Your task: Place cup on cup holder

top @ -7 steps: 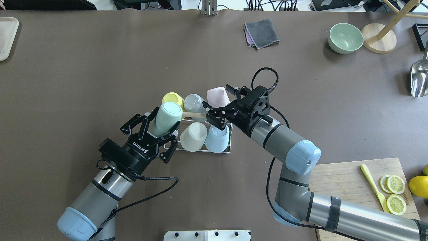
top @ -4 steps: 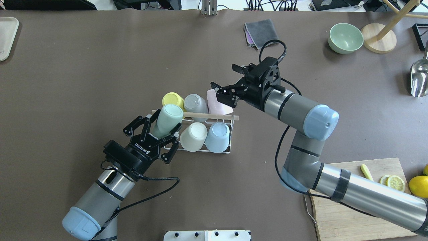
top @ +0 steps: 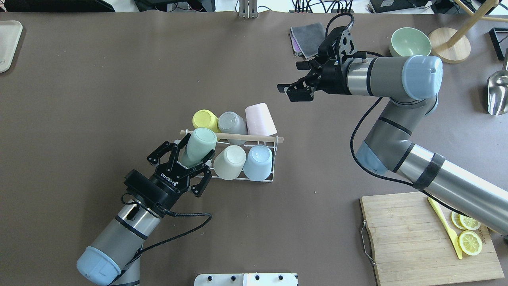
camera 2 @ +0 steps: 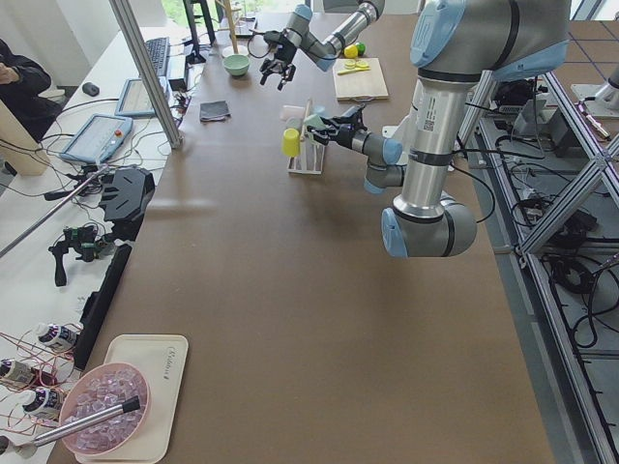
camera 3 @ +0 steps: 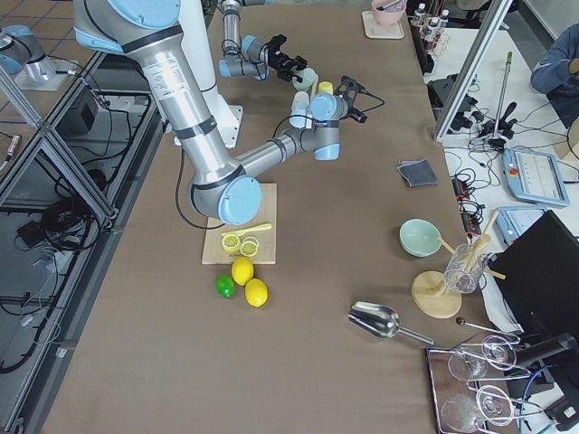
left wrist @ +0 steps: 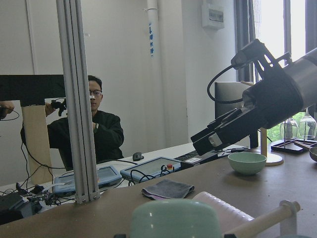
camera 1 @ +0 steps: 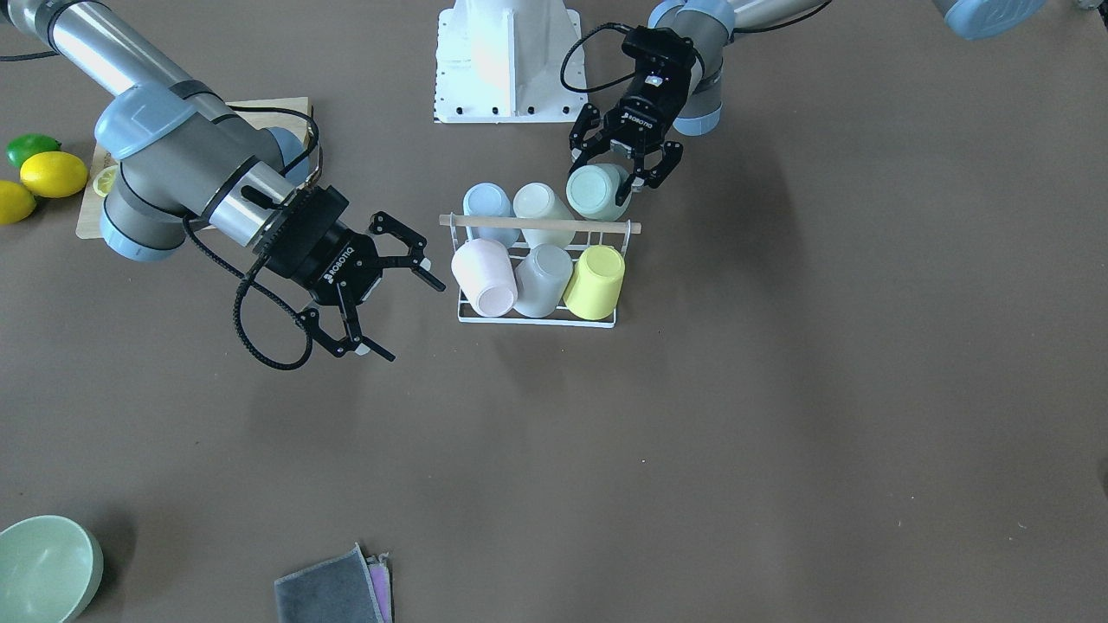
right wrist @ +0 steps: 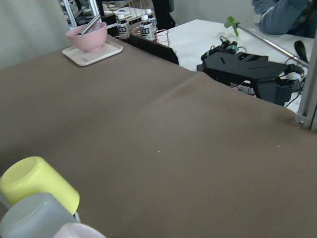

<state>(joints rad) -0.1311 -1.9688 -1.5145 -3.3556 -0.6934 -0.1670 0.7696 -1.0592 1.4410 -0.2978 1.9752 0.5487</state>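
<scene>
The left gripper (top: pixel 192 154) comes in low from the robot's side with its jaws spread to about the width of the green cup (top: pixel 200 142), one finger on each side of the cup near the mouth. They seem to press on it, so I take the cup as held. A grip that low leaves the closed base free to lean up toward the rod (top: pixel 238 137), which is the tilt every cup on the rack (top: pixel 272 179) has. The green cup sits over the last open place, the end slot on the robot's side, touching or just beside the cream cup (top: pixel 230 161), with the blue cup (top: pixel 258 161) beyond. The yellow cup (top: pixel 204 118), grey cup (top: pixel 232 122) and pink cup (top: pixel 260 119) fill the far row. The prong is hidden inside the cup, so I cannot tell whether it is fully seated; that probably explains why the fingers are not yet off it. The right gripper (camera 1: pixel 413 319) is wide open and empty, well apart from the rack, probably to give the left arm room
</scene>
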